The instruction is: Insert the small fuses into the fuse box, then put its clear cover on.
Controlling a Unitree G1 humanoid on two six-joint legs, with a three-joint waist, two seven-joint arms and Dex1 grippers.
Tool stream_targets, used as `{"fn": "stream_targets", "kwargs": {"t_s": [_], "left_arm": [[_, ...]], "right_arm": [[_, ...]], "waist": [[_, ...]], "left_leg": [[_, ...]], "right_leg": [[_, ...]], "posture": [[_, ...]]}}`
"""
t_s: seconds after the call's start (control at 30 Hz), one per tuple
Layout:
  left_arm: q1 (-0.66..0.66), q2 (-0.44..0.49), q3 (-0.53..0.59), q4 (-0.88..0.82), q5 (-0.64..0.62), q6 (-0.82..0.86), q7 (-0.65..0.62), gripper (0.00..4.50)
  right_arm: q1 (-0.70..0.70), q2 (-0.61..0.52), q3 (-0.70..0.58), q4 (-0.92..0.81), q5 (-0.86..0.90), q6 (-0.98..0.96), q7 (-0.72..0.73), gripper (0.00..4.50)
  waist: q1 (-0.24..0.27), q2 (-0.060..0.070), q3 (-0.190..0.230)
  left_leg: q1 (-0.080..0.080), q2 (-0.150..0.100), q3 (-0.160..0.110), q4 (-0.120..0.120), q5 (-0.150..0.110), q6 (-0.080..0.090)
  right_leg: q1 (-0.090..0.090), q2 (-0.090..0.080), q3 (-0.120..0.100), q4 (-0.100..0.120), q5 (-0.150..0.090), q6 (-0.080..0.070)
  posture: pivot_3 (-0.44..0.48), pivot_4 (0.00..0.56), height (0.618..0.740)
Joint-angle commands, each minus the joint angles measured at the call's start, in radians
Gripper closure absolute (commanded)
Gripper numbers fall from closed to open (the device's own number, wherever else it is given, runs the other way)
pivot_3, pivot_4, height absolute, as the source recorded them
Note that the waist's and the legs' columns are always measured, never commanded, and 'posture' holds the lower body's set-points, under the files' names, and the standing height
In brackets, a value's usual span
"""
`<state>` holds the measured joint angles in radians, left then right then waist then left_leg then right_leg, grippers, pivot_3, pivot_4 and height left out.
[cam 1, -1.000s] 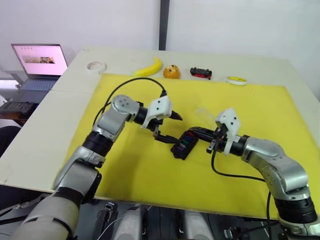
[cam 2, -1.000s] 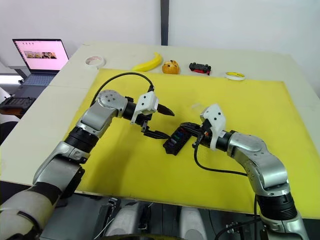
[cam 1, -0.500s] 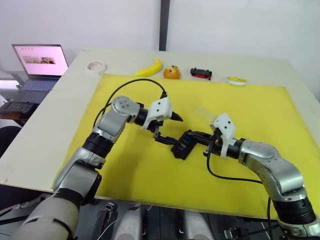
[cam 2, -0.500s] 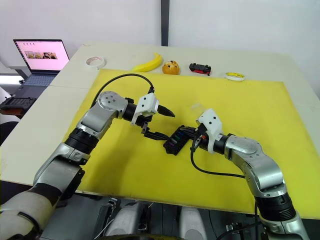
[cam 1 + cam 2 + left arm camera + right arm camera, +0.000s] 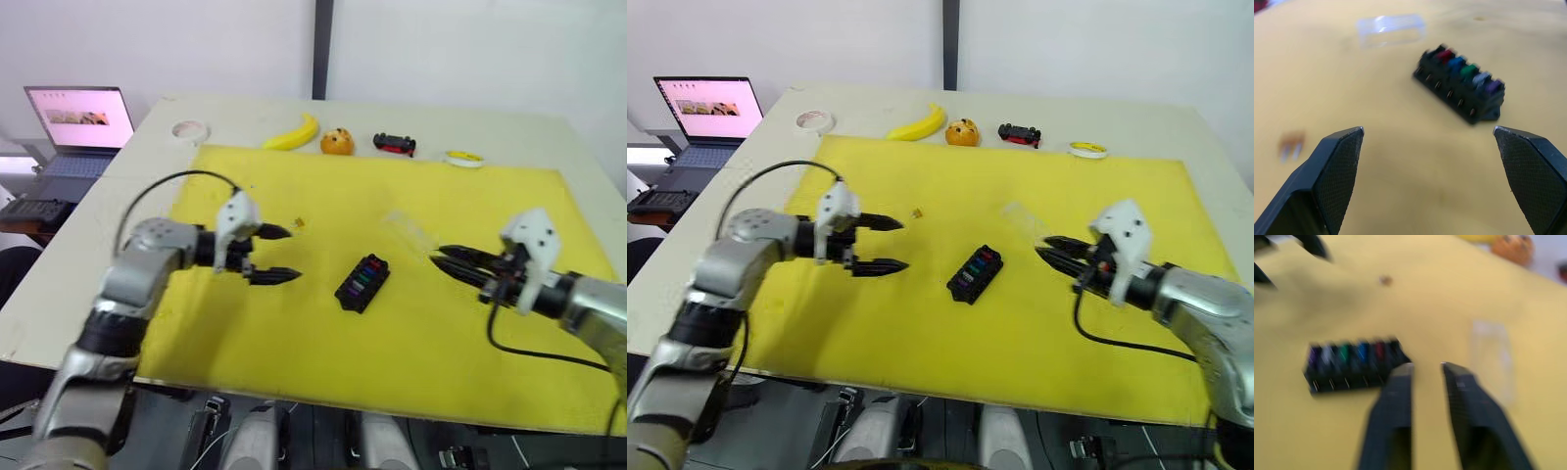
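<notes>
- My left gripper [image 5: 277, 254] is spread wide and holds nothing; its two black fingers [image 5: 1337, 166] hover over the yellow mat [image 5: 294, 323], well to the left of the fuse box [image 5: 362, 282].
- My right gripper [image 5: 1058, 253] has its fingers [image 5: 1393, 406] close together with only a narrow gap, and nothing is between them. It sits to the right of the fuse box, apart from it.
- Both forearms reach inward over the mat from either side, fingers pointing toward the middle.
- The fuse box lies alone near the middle of the mat, touched by neither gripper. A row of small fuses [image 5: 1464, 71] is seated in its slots: red, blue, green, grey and purple.
- One loose orange fuse [image 5: 299, 222] lies on the mat just beyond my left gripper.
- The clear cover [image 5: 1391, 29] lies flat on the mat, beyond the fuse box and near my right gripper, not on the box.
</notes>
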<state>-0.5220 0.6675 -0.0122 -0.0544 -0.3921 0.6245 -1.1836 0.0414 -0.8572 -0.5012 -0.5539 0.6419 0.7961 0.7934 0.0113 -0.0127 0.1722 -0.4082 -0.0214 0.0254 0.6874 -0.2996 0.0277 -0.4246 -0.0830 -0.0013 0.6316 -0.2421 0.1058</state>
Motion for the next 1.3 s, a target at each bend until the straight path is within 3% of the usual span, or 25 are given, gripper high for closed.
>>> {"fn": "stream_targets", "kwargs": {"t_s": [0.03,0.13,0.23,0.37,0.53,0.7,0.87,1.1,1.3], "left_arm": [[0.055,0.081,0.168,-0.060,-0.110,0.163,0.054,0.00],[0.137,0.147,0.252,-0.076,-0.139,0.216,0.084,0.00],[0.181,0.174,0.316,-0.084,-0.181,0.279,0.124,0.00],[0.147,0.144,0.339,-0.108,-0.266,0.411,0.204,0.00],[-0.102,-0.045,0.338,0.019,-0.367,0.747,0.414,0.00],[-0.317,-0.217,0.436,0.244,-0.341,0.942,0.590,0.00],[-0.408,-0.339,0.533,0.361,-0.302,0.974,0.723,0.00],[-0.442,-0.420,0.655,0.477,-0.273,0.932,0.843,0.00],[-0.451,-0.466,0.659,0.548,-0.280,0.865,0.878,0.00]], "right_arm": [[0.098,-0.044,-0.153,0.022,-0.026,-0.056,0.075,1.53],[0.162,-0.054,-0.221,0.063,-0.053,-0.089,0.096,0.06],[0.185,-0.056,-0.250,0.082,-0.066,-0.108,0.099,0.06],[0.141,-0.053,-0.225,0.051,-0.023,-0.077,0.078,0.06],[-0.040,-0.024,-0.037,-0.038,0.079,0.005,-0.008,0.06],[-0.237,0.055,0.153,-0.091,0.157,0.089,-0.135,0.06],[-0.317,0.100,0.265,-0.109,0.154,0.104,-0.191,0.06],[-0.393,0.145,0.371,-0.070,0.108,0.098,-0.251,0.06],[-0.399,0.160,0.394,-0.047,0.073,0.089,-0.274,0.06]], "waist": [[0.000,0.000,0.000],[-0.002,0.000,0.000],[-0.002,0.000,0.000],[0.001,0.000,0.000],[0.002,-0.001,-0.001],[-0.006,-0.001,-0.001],[-0.003,-0.001,-0.001],[-0.001,-0.001,-0.001],[0.002,-0.001,-0.001]], "left_leg": [[0.000,0.000,0.000,0.000,0.000,0.000],[0.001,0.000,0.000,0.000,0.000,0.000],[0.002,0.000,0.001,0.000,0.000,0.000],[0.002,0.000,0.000,0.000,0.000,-0.001],[0.002,-0.001,-0.001,0.001,0.001,-0.002],[0.002,-0.001,-0.001,0.001,0.002,-0.003],[0.001,-0.001,-0.001,0.000,0.004,-0.008],[0.001,-0.001,0.000,0.000,0.005,-0.009],[0.000,-0.002,0.000,0.000,0.006,-0.010]], "right_leg": [[0.000,0.000,0.000,0.000,0.000,0.000],[0.001,0.000,0.000,0.000,0.000,0.000],[0.002,0.000,0.000,0.000,0.000,0.000],[0.002,-0.001,0.000,0.000,0.000,0.000],[0.003,-0.003,-0.001,0.001,0.000,0.000],[0.001,0.000,-0.001,0.002,0.000,0.000],[0.000,0.000,-0.001,0.002,0.000,0.000],[-0.001,0.000,0.000,0.002,0.000,0.000],[-0.001,-0.002,0.000,0.002,0.000,0.000]], "posture": [[0.000,0.150,0.740],[0.000,0.150,0.740],[0.000,0.150,0.740],[0.000,0.150,0.740],[0.000,0.150,0.740],[0.000,0.150,0.740],[0.000,0.150,0.740],[0.000,0.150,0.740],[0.000,0.150,0.740]]}}
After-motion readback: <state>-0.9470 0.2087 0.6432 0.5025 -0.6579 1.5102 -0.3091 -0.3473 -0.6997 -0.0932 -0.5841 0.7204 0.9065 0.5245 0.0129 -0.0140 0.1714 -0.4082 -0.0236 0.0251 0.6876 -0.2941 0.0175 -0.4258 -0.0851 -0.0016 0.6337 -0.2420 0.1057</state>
